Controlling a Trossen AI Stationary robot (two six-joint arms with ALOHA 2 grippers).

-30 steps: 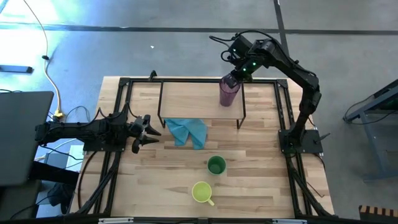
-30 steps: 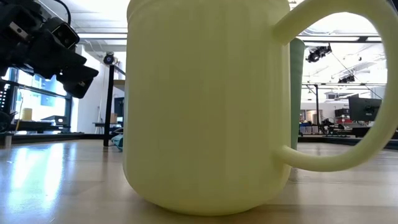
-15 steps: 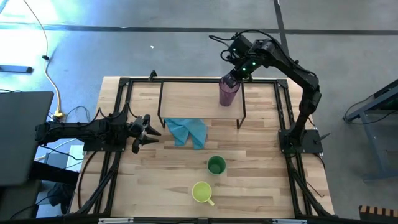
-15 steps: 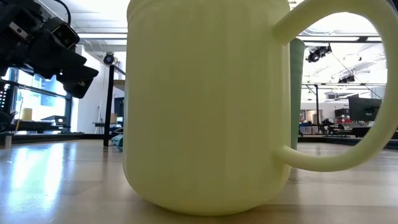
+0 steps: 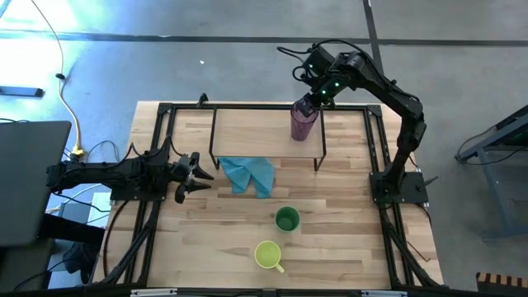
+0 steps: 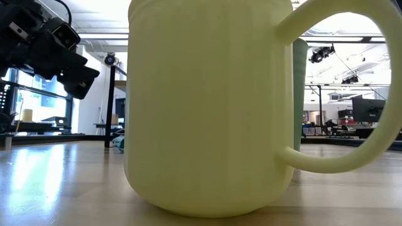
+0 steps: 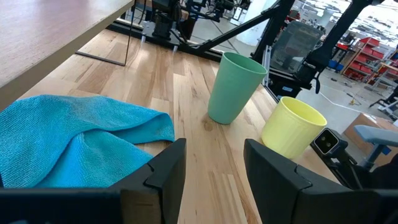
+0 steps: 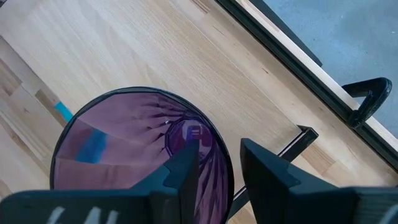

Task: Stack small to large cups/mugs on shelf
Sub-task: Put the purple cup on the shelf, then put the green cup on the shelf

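The purple tumbler (image 5: 303,122) is standing upright on the shelf's (image 5: 247,128) right end, its rim sitting between the right gripper's (image 5: 308,105) released fingers (image 8: 186,168). The left gripper (image 5: 200,174) is waiting, fingers parted, beside the blue cloth (image 5: 250,173).

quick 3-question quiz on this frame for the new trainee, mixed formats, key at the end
1. True or false: the purple tumbler stands on the shelf.
2. Which cup is nearer the blue cloth? A) green cup B) yellow-green mug
3. Fill in: the left gripper waits beside the ____.

Key: 1 true; 2 A; 3 blue cloth.
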